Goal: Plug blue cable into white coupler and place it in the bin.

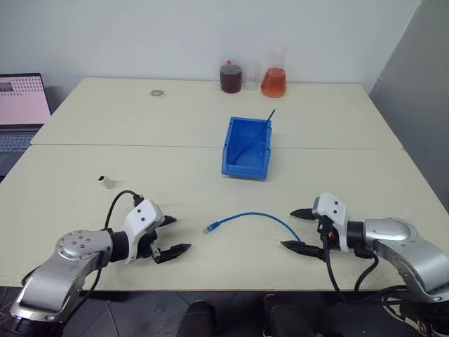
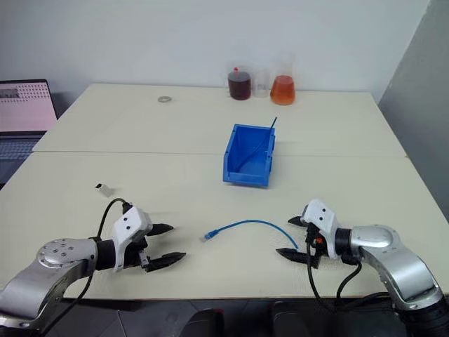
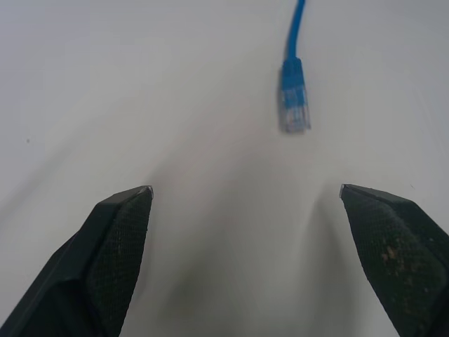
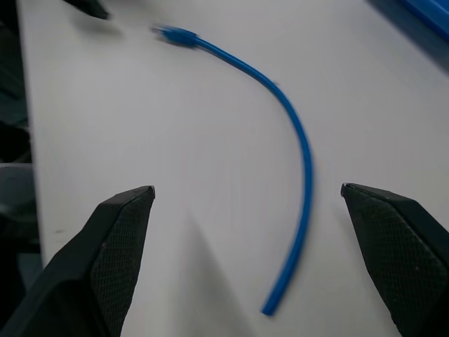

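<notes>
Landmark for all positions: the bin (image 1: 247, 147).

Blue cable (image 1: 254, 216) lies loose on the tabletop (image 1: 175, 119), on the robot's side of the bin and well apart from it, held by nothing. It runs as a shallow arch, long axis roughly parallel to the near tabletop edge. Its clear plug (image 1: 210, 227) is the end nearer the left end effector (image 1: 170, 235) and points toward it. In the left wrist view the plug sits ahead of the spread fingers, in line with the gap, boot behind it.

The other cable end lies just beside the right end effector (image 1: 297, 228). That one is also spread wide, empty, aimed inward along the cable; the right wrist view shows the cable tail lying between its fingers.

Judgement: both end effectors flank the cable from opposite ends, so either end can be taken without crossing arms. The plug end faces left, which suits a left-hand pick.

White coupler (image 1: 105, 182): small white block, on the left of the bin and nearer the robot, well apart from the cable. Socket direction probably cannot be read at this size.

Bin stands upright, lowered lip toward the robot; a thin dark-blue strand (image 1: 269, 118) leans in it.
</notes>
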You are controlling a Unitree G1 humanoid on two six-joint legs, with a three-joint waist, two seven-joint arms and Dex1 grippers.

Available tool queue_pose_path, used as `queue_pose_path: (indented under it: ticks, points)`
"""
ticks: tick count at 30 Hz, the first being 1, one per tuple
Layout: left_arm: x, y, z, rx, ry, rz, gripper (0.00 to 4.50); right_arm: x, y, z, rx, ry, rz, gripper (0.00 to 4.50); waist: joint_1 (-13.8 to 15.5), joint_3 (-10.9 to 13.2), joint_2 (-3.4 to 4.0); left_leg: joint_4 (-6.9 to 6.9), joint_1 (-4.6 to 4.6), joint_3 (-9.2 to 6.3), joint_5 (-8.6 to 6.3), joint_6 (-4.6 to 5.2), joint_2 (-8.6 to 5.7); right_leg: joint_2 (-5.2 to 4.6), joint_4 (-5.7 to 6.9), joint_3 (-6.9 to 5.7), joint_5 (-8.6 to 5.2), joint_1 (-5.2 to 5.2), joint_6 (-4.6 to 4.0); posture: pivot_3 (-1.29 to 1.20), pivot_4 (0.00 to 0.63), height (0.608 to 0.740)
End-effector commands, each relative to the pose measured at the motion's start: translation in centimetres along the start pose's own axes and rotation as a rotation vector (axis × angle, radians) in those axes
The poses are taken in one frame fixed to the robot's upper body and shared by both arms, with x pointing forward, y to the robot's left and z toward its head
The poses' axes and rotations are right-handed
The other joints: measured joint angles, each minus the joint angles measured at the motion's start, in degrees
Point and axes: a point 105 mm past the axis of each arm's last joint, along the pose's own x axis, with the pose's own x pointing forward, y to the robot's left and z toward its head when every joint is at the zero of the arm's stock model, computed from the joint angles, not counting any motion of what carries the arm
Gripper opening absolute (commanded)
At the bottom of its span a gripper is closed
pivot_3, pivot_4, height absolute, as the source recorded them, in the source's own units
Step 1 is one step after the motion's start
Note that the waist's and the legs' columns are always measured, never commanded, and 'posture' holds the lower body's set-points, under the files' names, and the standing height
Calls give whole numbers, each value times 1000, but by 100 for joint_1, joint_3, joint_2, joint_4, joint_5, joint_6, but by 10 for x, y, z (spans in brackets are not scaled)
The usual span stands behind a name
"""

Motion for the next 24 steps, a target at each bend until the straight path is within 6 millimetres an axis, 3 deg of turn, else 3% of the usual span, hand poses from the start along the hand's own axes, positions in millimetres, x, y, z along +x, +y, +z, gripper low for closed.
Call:
queue_pose_path:
  ticks: [1, 9, 18, 24]
  points:
    - [9, -3, 2, 11, -10, 20, 4500, -2, 6, 12, -87, -24, 23, 4443, 0, -1, -1, 0, 1, -2, 0, 0, 0, 0, 1, -2, 0, 1, 0, 0, 150, 740]
    - [21, -20, -8, -15, 32, -49, 4500, 0, 8, 16, -126, -43, 25, 4443, 1, -2, -2, 0, 9, -2, 0, 0, -3, 0, 1, -1, 0, 8, 0, 0, 150, 740]
    - [40, -39, 3, -55, 58, -144, 4500, 2, 8, 16, -141, -61, 20, 4443, 45, -6, -3, 2, 21, -2, 0, 0, -6, -7, 0, 0, 3, 25, 6, 0, 150, 740]
    - [49, -41, 6, -65, 118, -154, 4500, 3, 10, 18, -151, -70, 25, 4443, 48, -8, -3, 6, 22, -5, 0, 0, -10, -6, 0, -1, 5, 29, 11, 0, 150, 740]
